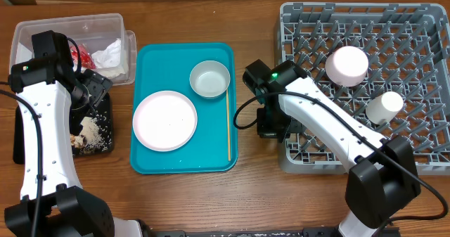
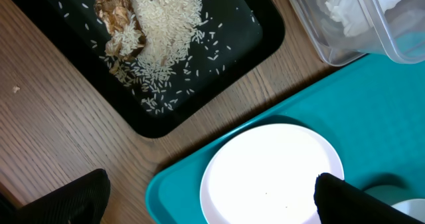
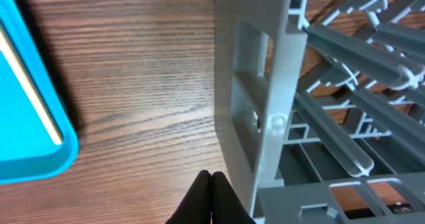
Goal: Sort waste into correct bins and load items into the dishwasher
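Observation:
The clear tub (image 1: pixel 42 31) at the back left holds white napkins (image 1: pixel 109 54) and a red wrapper (image 1: pixel 83 54). In front of it, the black tray (image 1: pixel 105 147) carries loose rice (image 2: pixel 166 24) and a brown scrap (image 2: pixel 119 24). On the teal tray (image 1: pixel 184 156) lie a white plate (image 1: pixel 165 120) and a greyish bowl (image 1: pixel 209 79). My left gripper (image 2: pixel 209 201) is open and empty, hovering near the black tray's right edge. The grey dish rack (image 1: pixel 422 156) holds two white pieces (image 1: pixel 346 65) (image 1: pixel 384 107). My right gripper (image 3: pixel 211 197) is shut and empty, beside the rack's left wall (image 3: pixel 265 104).
A thin wooden stick (image 1: pixel 228 124) lies along the teal tray's right edge. Bare wood shows between the teal tray and the rack (image 3: pixel 146 84). The left arm (image 1: pixel 42 124) stretches over the black tray's left part.

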{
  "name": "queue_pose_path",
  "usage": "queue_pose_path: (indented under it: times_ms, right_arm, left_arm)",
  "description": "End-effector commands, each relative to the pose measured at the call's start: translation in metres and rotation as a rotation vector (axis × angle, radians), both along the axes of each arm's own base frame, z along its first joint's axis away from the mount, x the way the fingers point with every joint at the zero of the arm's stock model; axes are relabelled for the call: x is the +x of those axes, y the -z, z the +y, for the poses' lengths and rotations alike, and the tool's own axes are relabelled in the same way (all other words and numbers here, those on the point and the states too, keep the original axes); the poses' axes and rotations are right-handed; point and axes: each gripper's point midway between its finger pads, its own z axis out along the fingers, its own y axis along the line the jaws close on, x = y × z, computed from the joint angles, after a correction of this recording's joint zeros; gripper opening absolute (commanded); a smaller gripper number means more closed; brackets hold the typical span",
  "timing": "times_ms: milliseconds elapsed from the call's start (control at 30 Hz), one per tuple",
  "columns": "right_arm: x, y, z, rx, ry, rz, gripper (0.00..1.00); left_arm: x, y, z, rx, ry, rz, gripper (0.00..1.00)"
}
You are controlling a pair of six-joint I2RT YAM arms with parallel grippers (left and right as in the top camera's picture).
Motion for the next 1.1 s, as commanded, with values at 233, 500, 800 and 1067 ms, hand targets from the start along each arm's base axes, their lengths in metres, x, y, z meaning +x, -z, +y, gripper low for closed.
queue_pose_path:
  times_ms: [233,500,800,1067]
  right_arm:
    - [-0.013,0.019,-0.009,-0.002,0.003,0.013,0.04]
    - [-0.011,0.017,-0.018,-0.009,0.028,0.025,0.04]
    - [-0.013,0.014,-0.022,-0.02,0.038,0.043,0.04]
    - [0.013,-0.024,-0.006,0.049,0.037,-0.063,0.04]
  left_arm:
    - [-0.002,-0.002,0.001,-0.002,-0.024,-0.01,1.0]
    - [-0.002,-0.002,0.001,-0.002,-0.024,-0.011,1.0]
    - [-0.002,-0.002,0.001,-0.002,-0.024,-0.01,1.0]
    - [-0.002,-0.002,0.001,-0.002,-0.024,-0.011,1.0]
